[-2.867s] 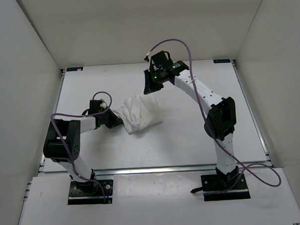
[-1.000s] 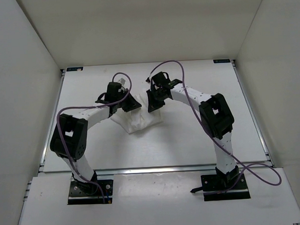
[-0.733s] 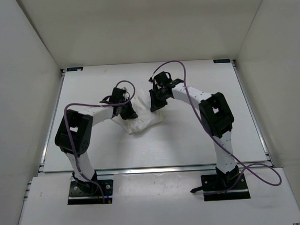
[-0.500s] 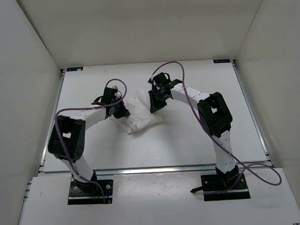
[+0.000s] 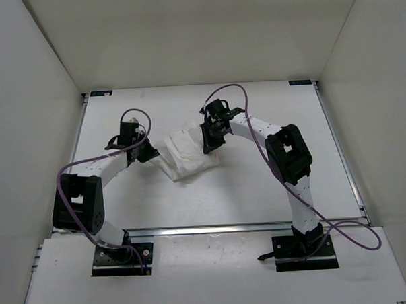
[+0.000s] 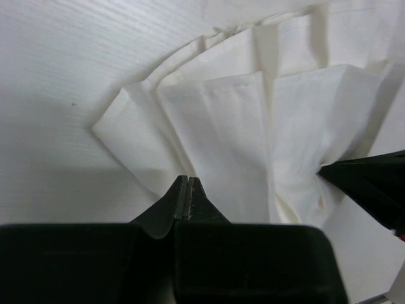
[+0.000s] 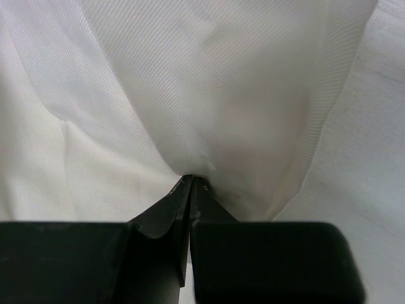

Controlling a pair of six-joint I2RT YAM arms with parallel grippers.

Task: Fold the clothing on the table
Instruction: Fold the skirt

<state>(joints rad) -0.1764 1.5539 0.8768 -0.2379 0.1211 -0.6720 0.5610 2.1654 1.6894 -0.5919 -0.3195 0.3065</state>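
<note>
The clothing (image 5: 187, 152) lies as a rumpled white fabric with fanned pleats on the table (image 5: 258, 183), a little left of the middle. My left gripper (image 5: 150, 156) is shut at the fabric's left edge; in the left wrist view its tips (image 6: 188, 180) sit just above the pleats (image 6: 253, 126) with nothing between them. My right gripper (image 5: 207, 146) is shut at the clothing's upper right part. Its closed tips (image 7: 191, 179) press into the fabric (image 7: 190, 82), and creases gather at them. The left wrist view shows that gripper's fingers (image 6: 370, 183) at the right.
White walls enclose the table on three sides. An aluminium rail (image 5: 213, 227) runs along the near edge, with black brackets at the far corners (image 5: 101, 93) (image 5: 300, 82). Purple cables loop above both arms. Bare tabletop (image 6: 63, 63) shows left of the clothing.
My left gripper slid from above the clothing's middle out to its left edge, staying shut. The fabric lies about as spread out as before. The right gripper has come down onto the fabric.
</note>
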